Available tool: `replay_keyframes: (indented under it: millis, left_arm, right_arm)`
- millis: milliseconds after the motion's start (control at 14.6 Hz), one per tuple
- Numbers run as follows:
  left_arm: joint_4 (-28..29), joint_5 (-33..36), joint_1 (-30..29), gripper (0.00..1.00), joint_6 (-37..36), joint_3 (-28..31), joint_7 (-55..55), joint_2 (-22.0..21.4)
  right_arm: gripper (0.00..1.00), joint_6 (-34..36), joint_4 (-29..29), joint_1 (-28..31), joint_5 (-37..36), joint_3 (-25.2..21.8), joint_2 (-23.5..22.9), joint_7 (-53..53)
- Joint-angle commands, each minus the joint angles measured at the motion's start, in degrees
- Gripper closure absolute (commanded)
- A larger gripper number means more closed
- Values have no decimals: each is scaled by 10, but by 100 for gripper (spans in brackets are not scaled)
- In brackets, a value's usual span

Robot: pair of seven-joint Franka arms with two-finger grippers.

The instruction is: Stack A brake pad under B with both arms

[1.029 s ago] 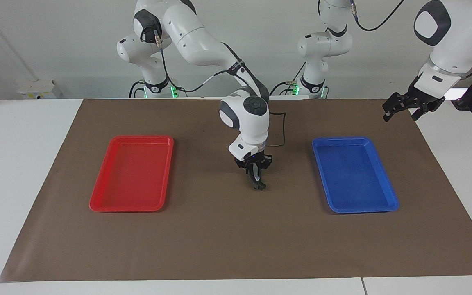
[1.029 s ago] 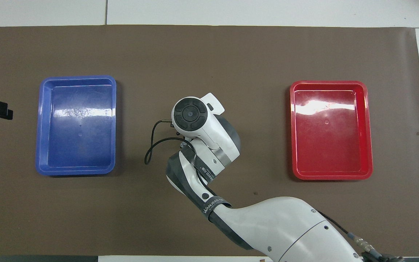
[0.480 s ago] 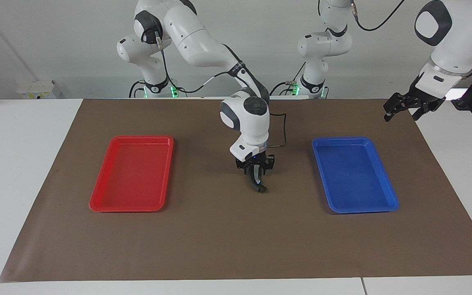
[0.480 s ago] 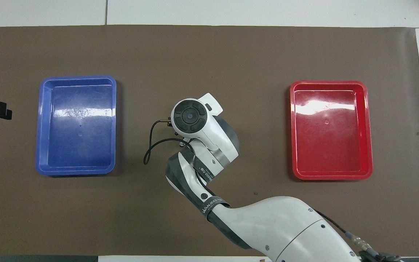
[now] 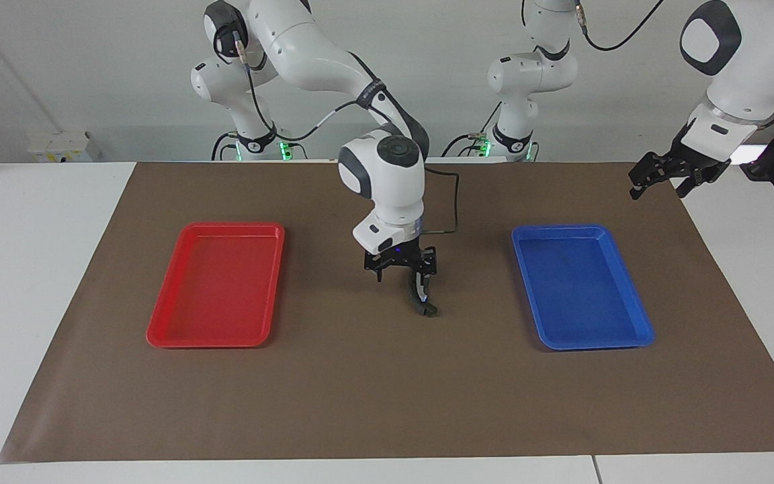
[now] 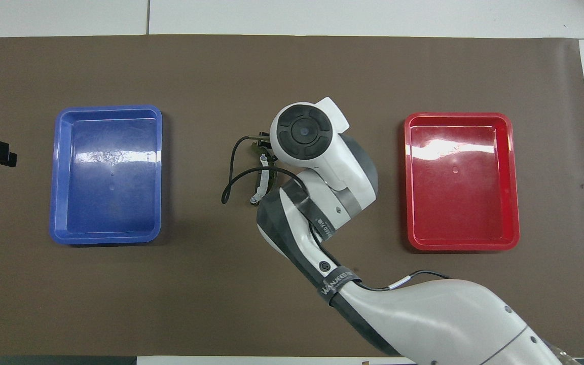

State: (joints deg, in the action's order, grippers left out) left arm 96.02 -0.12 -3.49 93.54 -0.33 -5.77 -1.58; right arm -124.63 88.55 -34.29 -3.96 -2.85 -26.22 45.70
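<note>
Jaws: our right gripper point(image 5: 400, 267) hangs open above B point(image 5: 422, 296) mid-bench; left gripper point(image 5: 668, 176) waits, open.

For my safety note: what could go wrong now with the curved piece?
1. The right tool hangs just over B, its cable looping beside it; either could snag it.
2. A brake pad cannot be made out under B; the stack may be incomplete.
The left tool waits over the mat's edge.
</note>
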Motion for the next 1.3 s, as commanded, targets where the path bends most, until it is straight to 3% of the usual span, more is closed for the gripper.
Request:
replay_keyframes:
  millis: [0, 549, 961, 1235]
  left_arm:
    - [17, 4, -3, 0, 5, -1, 6, -16]
    - [17, 4, -3, 0, 5, -1, 6, -16]
    - [17, 4, -3, 0, 5, -1, 7, -16]
    - [17, 4, -3, 0, 5, -1, 6, -16]
  right_arm:
    - [0, 16, 56, 51, -19, 9, 77, -23]
    - [0, 139, 68, 188, -18, 11, 187, -215]
    - [0, 230, 62, 258, -9, 9, 261, -269]
    - [0, 284, 44, 305, 13, 7, 274, -364]
